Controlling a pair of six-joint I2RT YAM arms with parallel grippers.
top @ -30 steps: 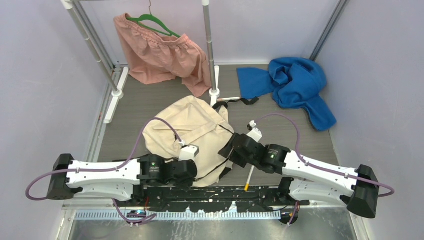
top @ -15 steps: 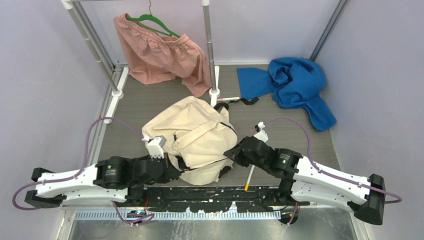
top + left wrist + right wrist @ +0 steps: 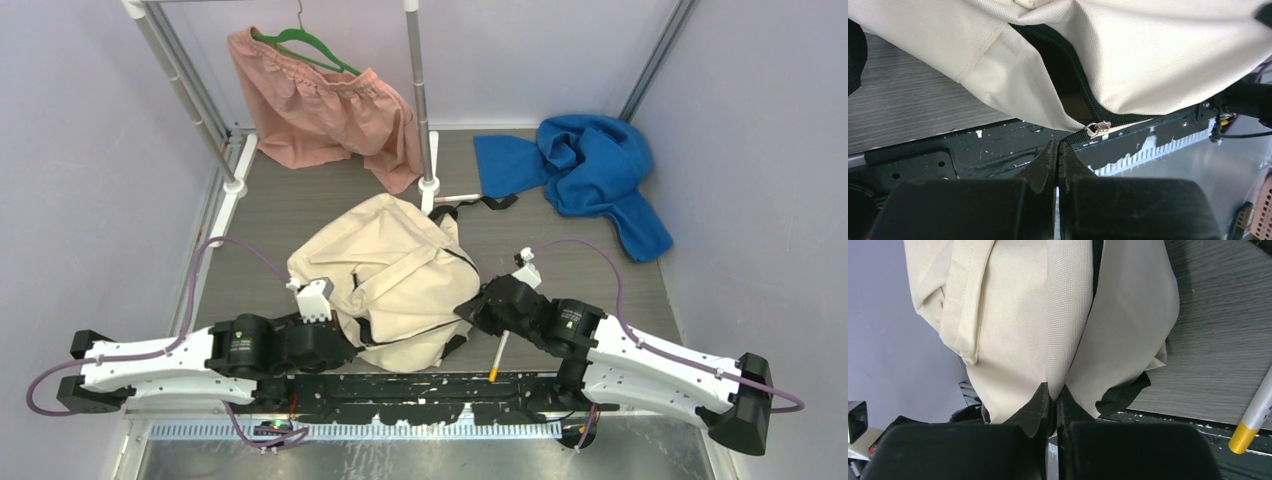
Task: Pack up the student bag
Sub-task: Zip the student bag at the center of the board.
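Grey worktop (image 3: pixel 300 210): by the near edge both arms lie low. The left hand (image 3: pixel 1058 145) is closed at the black zip tail of the student bag (image 3: pixel 390 270), which sits at mid-worktop. The right hand (image 3: pixel 1053 387) is pinched shut on a fold of its fabric. A pen (image 3: pixel 497 360) lies beside the right hand. A blue cloth (image 3: pixel 590 170) fills the far right corner, and a pink garment (image 3: pixel 320 110) hangs at the far left.

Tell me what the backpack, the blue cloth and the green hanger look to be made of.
Student bag: woven canvas-like cloth, matte cream; the wrist views show a fine weave and stitched seams. Blue cloth: probably fleece, soft and fuzzy, lying in thick folds. Hanger: likely plastic, smooth uniform green, though too small to be sure.
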